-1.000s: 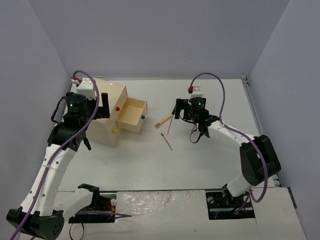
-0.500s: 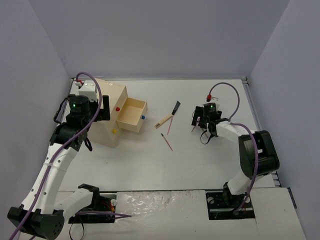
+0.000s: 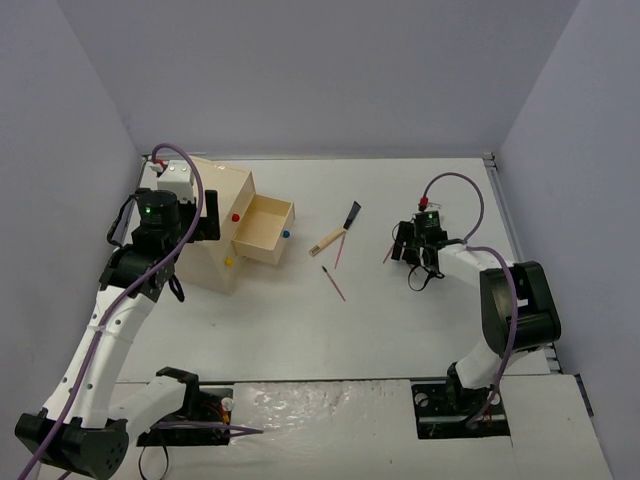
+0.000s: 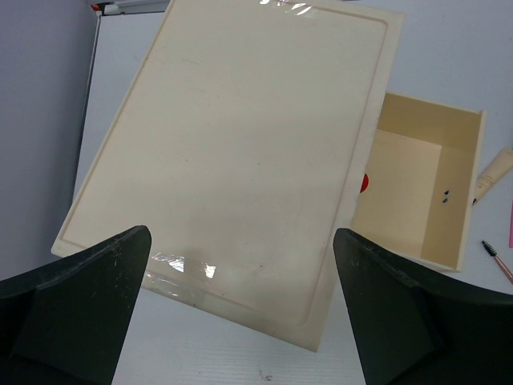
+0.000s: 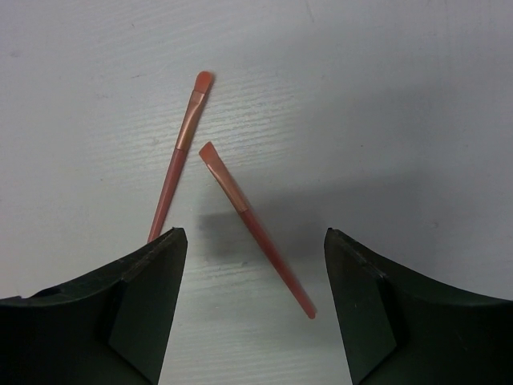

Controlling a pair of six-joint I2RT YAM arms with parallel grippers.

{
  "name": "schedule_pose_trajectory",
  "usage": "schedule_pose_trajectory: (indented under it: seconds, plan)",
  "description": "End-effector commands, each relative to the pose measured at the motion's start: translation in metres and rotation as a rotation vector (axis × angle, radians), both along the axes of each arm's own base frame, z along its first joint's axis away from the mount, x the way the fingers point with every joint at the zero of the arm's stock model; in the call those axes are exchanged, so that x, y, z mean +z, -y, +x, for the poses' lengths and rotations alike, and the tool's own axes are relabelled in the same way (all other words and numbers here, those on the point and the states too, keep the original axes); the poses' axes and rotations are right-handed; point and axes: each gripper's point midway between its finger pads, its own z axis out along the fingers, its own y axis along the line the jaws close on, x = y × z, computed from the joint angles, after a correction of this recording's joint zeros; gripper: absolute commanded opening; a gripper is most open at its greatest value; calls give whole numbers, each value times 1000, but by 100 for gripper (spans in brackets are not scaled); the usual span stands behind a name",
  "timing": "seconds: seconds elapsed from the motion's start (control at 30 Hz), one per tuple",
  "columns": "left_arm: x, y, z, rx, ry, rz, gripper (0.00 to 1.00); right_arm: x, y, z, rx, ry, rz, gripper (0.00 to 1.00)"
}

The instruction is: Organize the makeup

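Two thin pink brushes lie on the white table under my right gripper (image 5: 255, 309). One brush (image 5: 256, 228) lies slantwise between the open jaws, touching neither; the other (image 5: 178, 180) runs under the left finger (image 5: 120, 305). From above, my right gripper (image 3: 405, 247) hovers over a pink brush (image 3: 388, 256). A wooden-handled knife (image 3: 335, 236) and two more thin brushes (image 3: 340, 250) (image 3: 334, 283) lie mid-table. My left gripper (image 4: 240, 317) hangs open over the beige box (image 4: 232, 160), holding nothing.
The beige wooden box (image 3: 215, 225) stands at the left with one drawer (image 3: 265, 228) pulled out; the drawer (image 4: 417, 192) looks nearly bare inside. Grey walls close in the table on three sides. The right arm's cable loops above its wrist.
My right arm has swung right, away from the wooden-handled knife, and come down over the two pink brushes, its jaws narrowing. The left arm stayed still above the box.
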Motion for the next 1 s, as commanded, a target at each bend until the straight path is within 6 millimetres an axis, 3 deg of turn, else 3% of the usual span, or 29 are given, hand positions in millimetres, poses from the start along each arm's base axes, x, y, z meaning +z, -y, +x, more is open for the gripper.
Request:
schedule_pose_trajectory:
  seconds: [0.0,0.17,0.23,0.27,0.3,0.43,0.57,0.8,0.97]
  plan:
    - [24,-2,4,6,81,-13,97,3,-9,11,54,-22,13,66]
    - [24,-1,4,3,80,-15,97,-7,-10,8,97,-101,-9,65]
    - [23,-1,5,1,78,-17,97,-9,-9,7,101,-115,-17,56]
    - [23,0,5,0,78,-18,97,-11,-8,5,100,-127,-22,41]
    - [23,0,5,-1,77,-18,97,-12,-7,4,101,-135,-28,35]
    - [23,0,5,-3,79,-20,97,-18,-2,-5,113,-188,-69,33]
    - [23,1,5,-6,78,-21,97,-23,6,-17,110,-242,-150,18]
    - [23,2,5,-9,79,-25,97,-29,13,-24,110,-279,-218,0]
    - [23,2,5,-7,79,-26,97,-6,13,-13,95,-212,-239,0]
